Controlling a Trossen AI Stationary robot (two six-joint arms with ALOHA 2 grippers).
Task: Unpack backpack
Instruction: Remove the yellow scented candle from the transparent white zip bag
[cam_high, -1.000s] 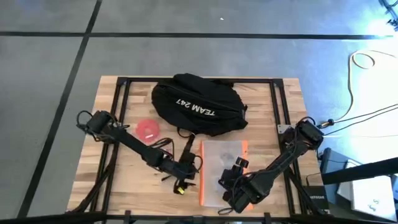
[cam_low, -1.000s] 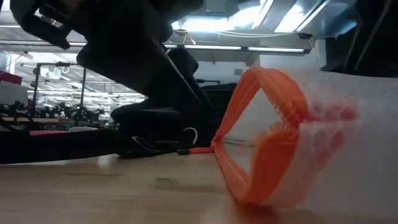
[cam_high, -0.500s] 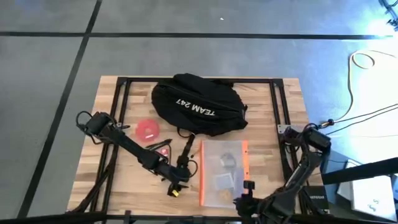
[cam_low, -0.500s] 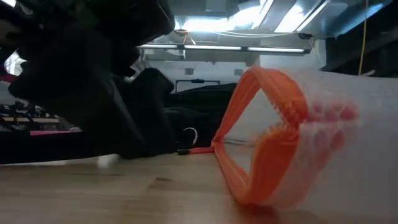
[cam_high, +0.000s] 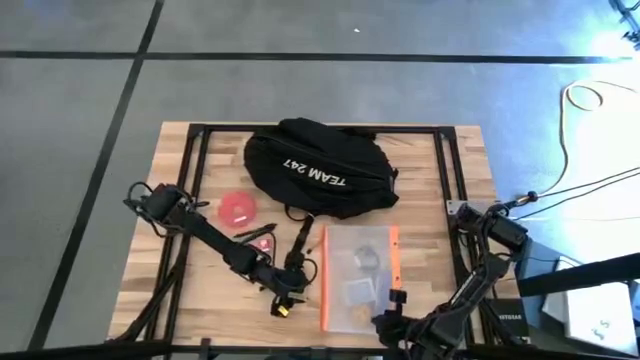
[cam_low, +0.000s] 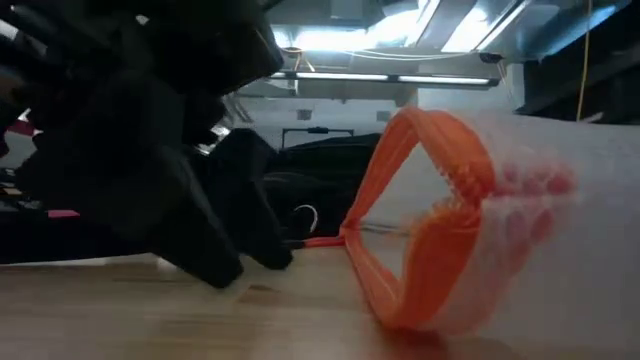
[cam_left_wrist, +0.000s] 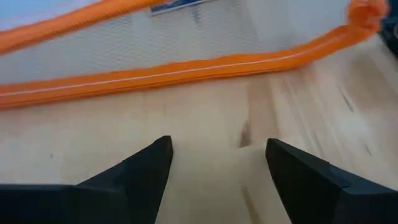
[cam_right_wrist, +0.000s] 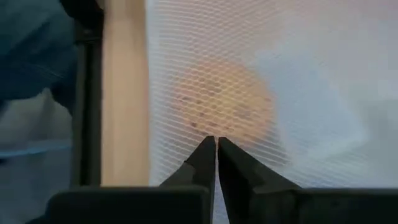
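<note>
The black backpack (cam_high: 320, 168) with white "TEAM 247" lettering lies on its side at the far middle of the table, touched by neither gripper. Nearer lies a clear mesh pouch (cam_high: 358, 275) with an orange zipper edge (cam_left_wrist: 186, 65). My left gripper (cam_left_wrist: 217, 146) is open and low over bare wood just left of the pouch (cam_high: 288, 292), with nothing between its fingers. My right gripper (cam_right_wrist: 216, 140) is shut at the pouch's near end (cam_high: 393, 322), with the white mesh (cam_right_wrist: 236, 93) right in front of its tips. My right gripper's shut fingertips (cam_right_wrist: 205, 152) point at the pouch's mesh near its near end. I cannot tell whether they touch it. The pouch lies flat on the table.
A red disc (cam_high: 238, 208) lies left of the backpack, and a small red item (cam_high: 263, 243) sits near the left arm. A small yellow piece (cam_high: 283, 310) is part of the left gripper. A dark strap (cam_high: 300, 238) trails from the backpack toward the pouch. Bare wood shows at the table's left and right.
My right gripper has drawn back from over the pouch toward the table's near edge. My left gripper has moved a little toward the near edge and come down close to the table beside the pouch. The pouch and backpack have stayed put.
</note>
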